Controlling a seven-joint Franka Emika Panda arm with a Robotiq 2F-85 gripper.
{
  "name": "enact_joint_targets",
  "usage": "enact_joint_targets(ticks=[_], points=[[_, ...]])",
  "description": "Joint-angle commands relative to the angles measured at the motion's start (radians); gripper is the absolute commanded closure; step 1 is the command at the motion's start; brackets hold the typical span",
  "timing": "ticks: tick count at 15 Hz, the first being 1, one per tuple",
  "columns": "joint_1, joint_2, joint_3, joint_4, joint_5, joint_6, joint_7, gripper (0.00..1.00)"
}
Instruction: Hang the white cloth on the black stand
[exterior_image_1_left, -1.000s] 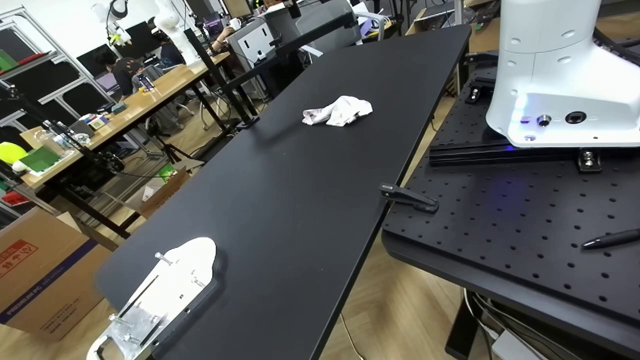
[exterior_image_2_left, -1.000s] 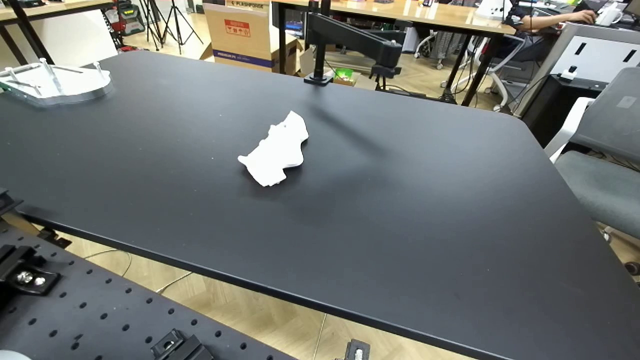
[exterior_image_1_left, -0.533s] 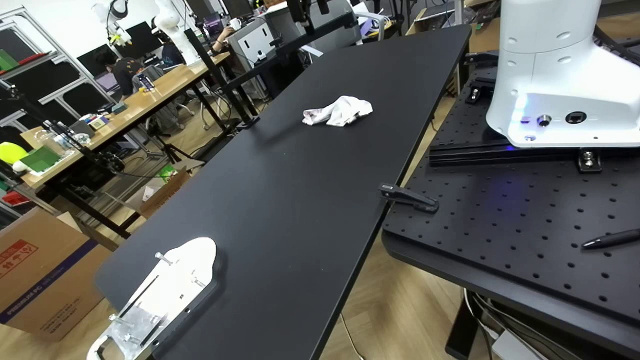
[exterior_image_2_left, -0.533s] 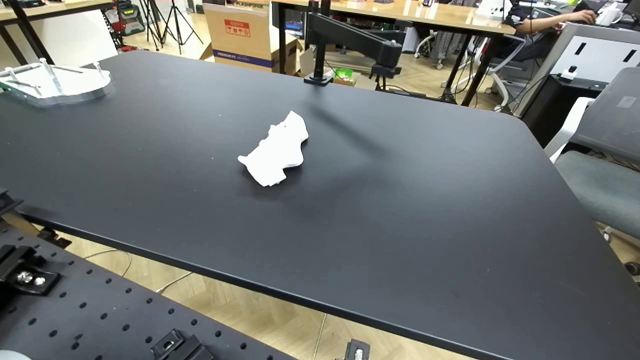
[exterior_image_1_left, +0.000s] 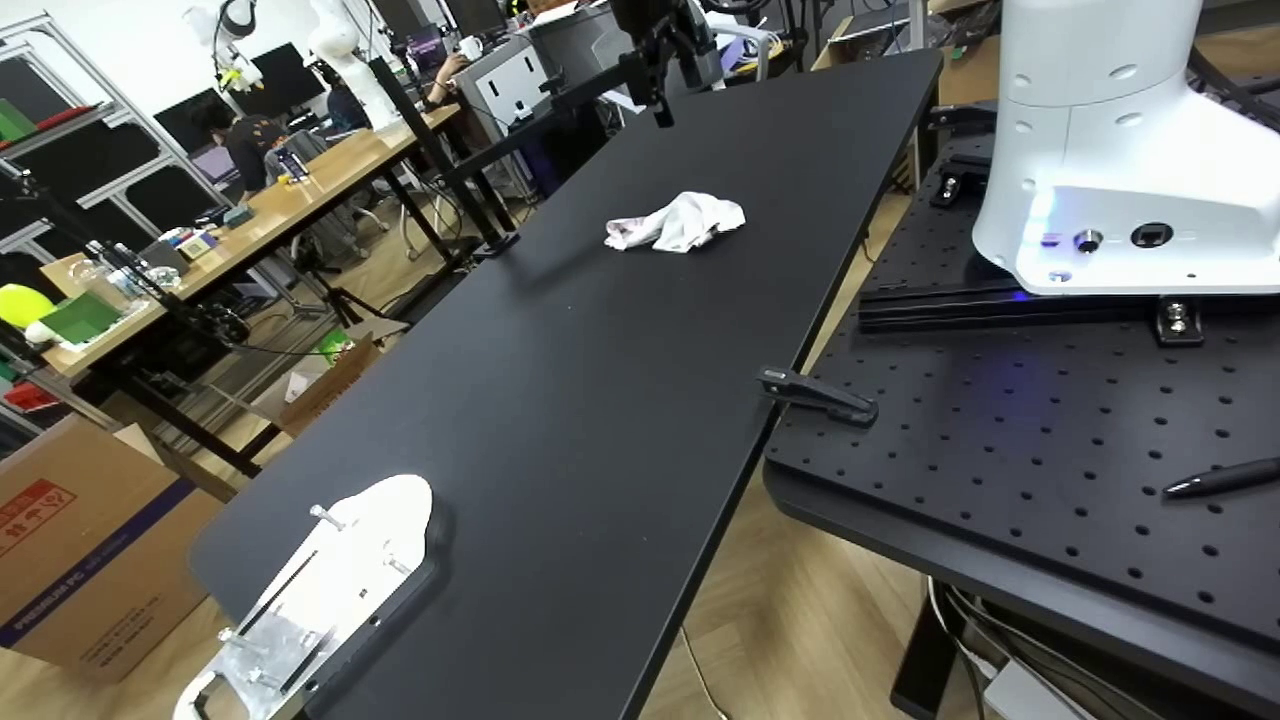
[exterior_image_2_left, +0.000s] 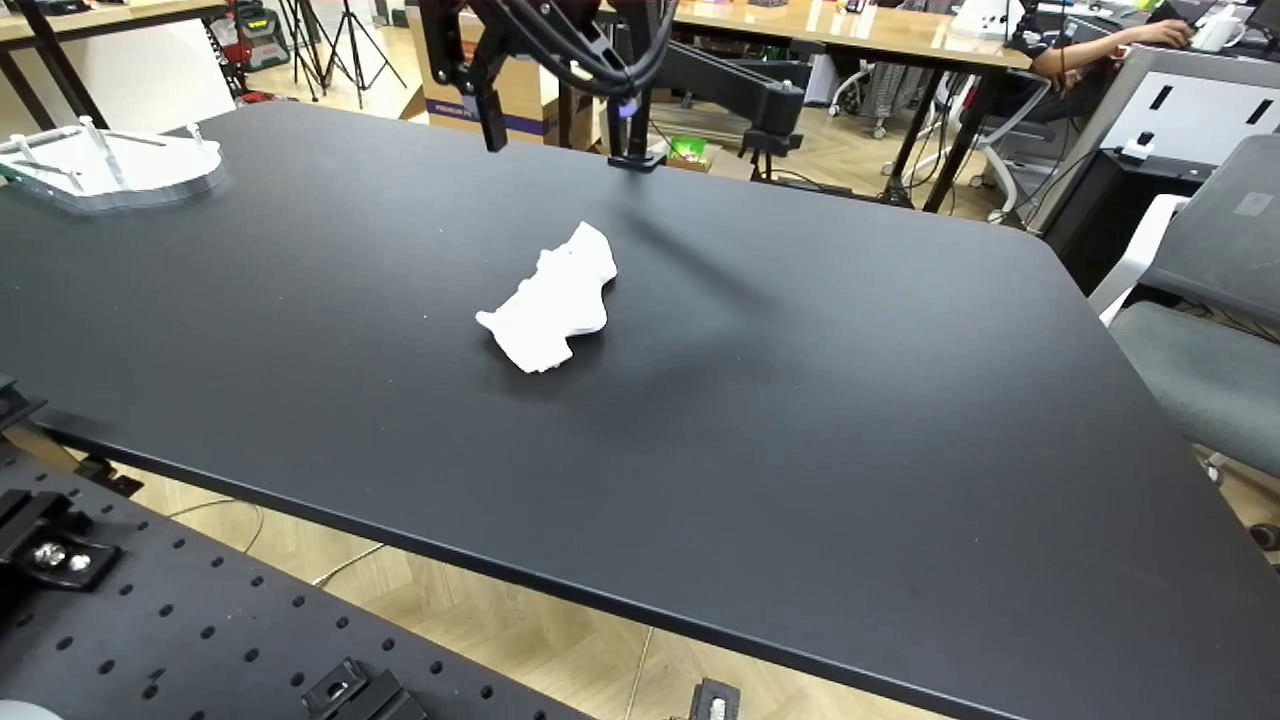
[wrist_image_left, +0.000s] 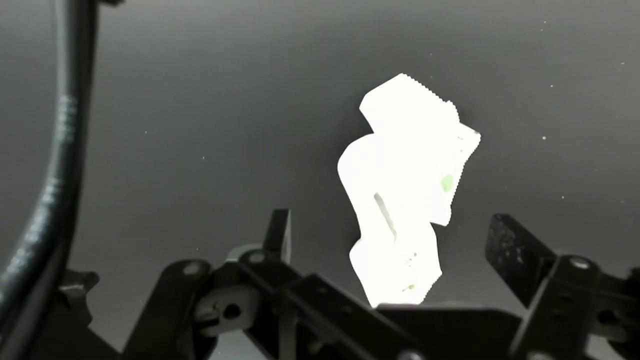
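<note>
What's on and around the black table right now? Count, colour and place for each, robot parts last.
Table: 1, black, in the middle of both exterior views
Cloth: 1, white, crumpled on the table
Stand: 1, black, at the table's far edge
Plate with pegs: 1, white, at one end of the table
Clamp: at least 1, black, at the table's near edge
Perforated board: 1, black, beside the table
Pen-like object: 1, black, on the perforated board
Cardboard boxes: several, brown, around the table
Chair: at least 1, grey, beside the table
Robot base: 1, white, over the perforated board
Hand: 1, black, open above the table
</note>
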Motion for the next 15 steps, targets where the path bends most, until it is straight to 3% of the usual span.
enact_joint_targets(ticks=[1,4,10,15], points=[[0.005,0.01,-0.008,0.001,0.0,-0.002,0.0,0.0],[0.002,0.027,-0.012,0.009,-0.005,0.0,-0.003,0.0],[0.0,0.167,-0.047,0.029,0.044,0.058,-0.149,0.0],[-0.006,0.301,-0.037,0.061,0.058,0.13,-0.23,0.0]])
